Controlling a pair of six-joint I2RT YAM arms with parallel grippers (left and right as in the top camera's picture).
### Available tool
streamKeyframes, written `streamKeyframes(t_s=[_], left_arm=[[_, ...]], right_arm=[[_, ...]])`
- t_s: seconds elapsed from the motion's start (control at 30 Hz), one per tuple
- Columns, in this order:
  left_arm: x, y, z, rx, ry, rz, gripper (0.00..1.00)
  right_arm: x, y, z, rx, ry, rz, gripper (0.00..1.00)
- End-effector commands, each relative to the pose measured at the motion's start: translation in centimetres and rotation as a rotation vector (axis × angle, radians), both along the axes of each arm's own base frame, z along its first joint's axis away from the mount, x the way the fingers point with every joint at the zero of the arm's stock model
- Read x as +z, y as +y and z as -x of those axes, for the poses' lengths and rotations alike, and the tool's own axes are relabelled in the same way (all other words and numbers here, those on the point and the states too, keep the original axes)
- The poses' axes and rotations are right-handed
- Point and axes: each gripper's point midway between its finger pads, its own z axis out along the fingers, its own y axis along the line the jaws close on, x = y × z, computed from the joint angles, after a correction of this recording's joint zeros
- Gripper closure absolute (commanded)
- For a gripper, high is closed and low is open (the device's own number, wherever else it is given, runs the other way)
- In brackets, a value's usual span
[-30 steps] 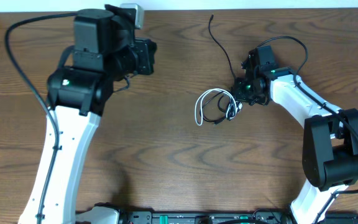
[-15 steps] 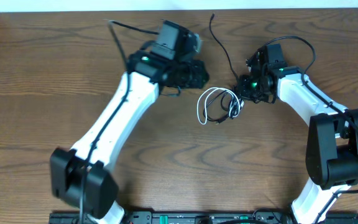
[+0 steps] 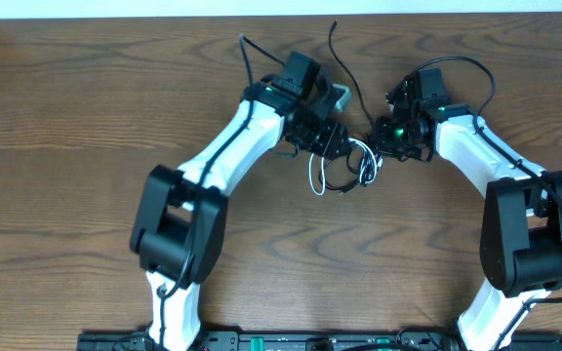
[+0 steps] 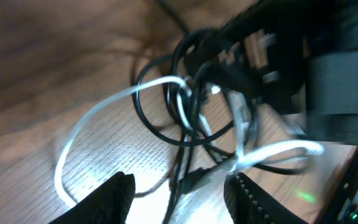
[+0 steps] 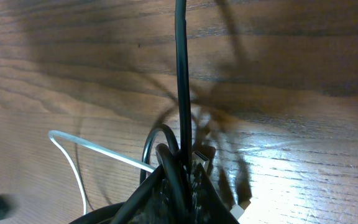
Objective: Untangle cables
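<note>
The cables lie as one small tangle on the tabletop, just above the centre of the overhead frame, between my two hands. The white cable loops out at the left of the knot. The black cable trails from it toward the top edge.

Right hand: pressed together on the black cable at the right edge of the tangle. Left hand: spread, pinching nothing, with the tangle just ahead of its fingers.

Handling, as judged: both cords are light, thin and limp. They will drag rather than hold shape, and loops will snag at each crossing. Take hold of a free run of the white loop, clear of the crossings, and draw it slowly against the right hand's anchor.

The left wrist view shows white and black interlaced, which my left hand partly covers in the overhead view. The right wrist view shows the pinch itself. Only the overhead view shows the black tail's full run.
</note>
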Motion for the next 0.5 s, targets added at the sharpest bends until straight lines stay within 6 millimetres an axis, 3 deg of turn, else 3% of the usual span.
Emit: streamKeyframes(t_s=[0.0,0.1,0.17,0.33,0.47], left_arm=[[0.7,-0.7,0.7,-0.080,-0.020,0.055,0.56],[0.7,-0.6,0.5,-0.076,-0.026,0.058,0.78],[0.7,-0.4,0.2,-0.068,-0.027,0.059,0.86],[2.3,0.8,-1.2,-0.023,-0.053,0.079,0.92],[5.9,2.0,-2.3,0.032,-0.104,0.116,0.92]], right_arm=[[-0.1,0.0,0.1,0.011,-0.002,0.000,0.99],[-0.1,0.0,0.1,0.010,-0.005,0.002,0.99],[-0.1,0.0,0.0,0.011,-0.006,0.001,0.99],[-0.2,-0.5,-0.1,0.004,-0.010,0.027,0.99],[-0.3,-0.6,-0.1,0.002,-0.011,0.034,0.99]])
